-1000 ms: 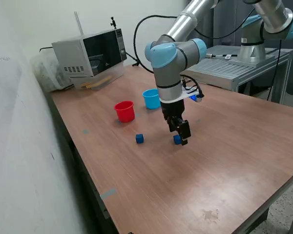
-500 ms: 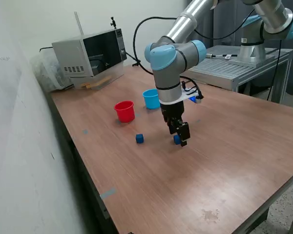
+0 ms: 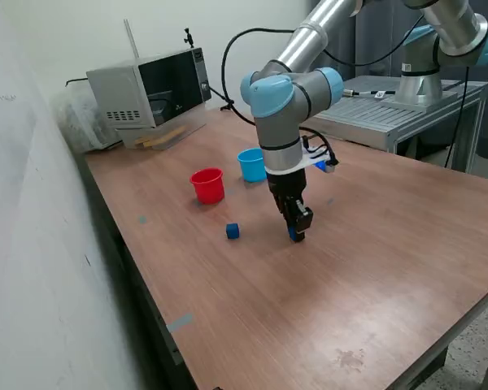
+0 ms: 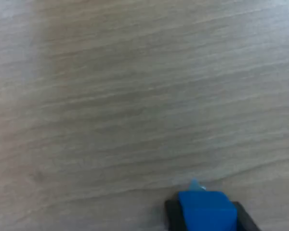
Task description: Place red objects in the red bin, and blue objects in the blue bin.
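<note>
The gripper (image 3: 297, 230) is down at the wooden surface (image 3: 374, 244), its fingers (image 4: 171, 211) drawn in on either side of a dark blue cube (image 4: 206, 211), which the wrist view shows pinched between two dark pads. That view catches only the top of the cube at the frame's edge, so how deep the hold sits is hard to judge; it looks shallow.

The main risk is the cube slipping or twisting out on the lift, since it is small and hard-edged, and dropping back onto the surface away from the light blue bin (image 3: 251, 164). The carry also passes near the red bin (image 3: 207, 185) (the two tubs stand close together), so an early release or a low swing could land the cube in the wrong one or knock a tub over. The second blue cube (image 3: 233, 231) lies apart, toward the exterior view's left, untouched.
</note>
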Controlling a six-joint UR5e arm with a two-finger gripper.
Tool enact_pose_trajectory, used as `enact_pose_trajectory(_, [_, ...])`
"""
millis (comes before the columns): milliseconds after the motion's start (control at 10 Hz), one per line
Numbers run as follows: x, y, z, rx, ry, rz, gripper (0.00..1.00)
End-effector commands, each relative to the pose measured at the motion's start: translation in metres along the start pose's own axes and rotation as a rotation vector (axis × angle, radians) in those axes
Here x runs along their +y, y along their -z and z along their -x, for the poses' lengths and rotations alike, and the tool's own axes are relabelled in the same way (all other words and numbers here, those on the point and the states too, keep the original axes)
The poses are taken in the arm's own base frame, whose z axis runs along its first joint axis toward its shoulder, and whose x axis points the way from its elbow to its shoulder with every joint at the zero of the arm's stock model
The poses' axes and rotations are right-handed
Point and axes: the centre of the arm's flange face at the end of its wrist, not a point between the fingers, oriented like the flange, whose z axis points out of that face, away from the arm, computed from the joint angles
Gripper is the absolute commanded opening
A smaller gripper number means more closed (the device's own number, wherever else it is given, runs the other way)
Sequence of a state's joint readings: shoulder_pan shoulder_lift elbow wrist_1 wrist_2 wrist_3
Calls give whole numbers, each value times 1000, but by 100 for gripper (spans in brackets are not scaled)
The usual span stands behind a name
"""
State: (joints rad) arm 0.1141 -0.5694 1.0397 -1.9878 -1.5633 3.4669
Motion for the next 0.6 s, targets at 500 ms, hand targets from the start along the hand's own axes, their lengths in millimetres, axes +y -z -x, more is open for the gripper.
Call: enact_pose_trajectory(500, [-16,79,13,-65,57,82,0])
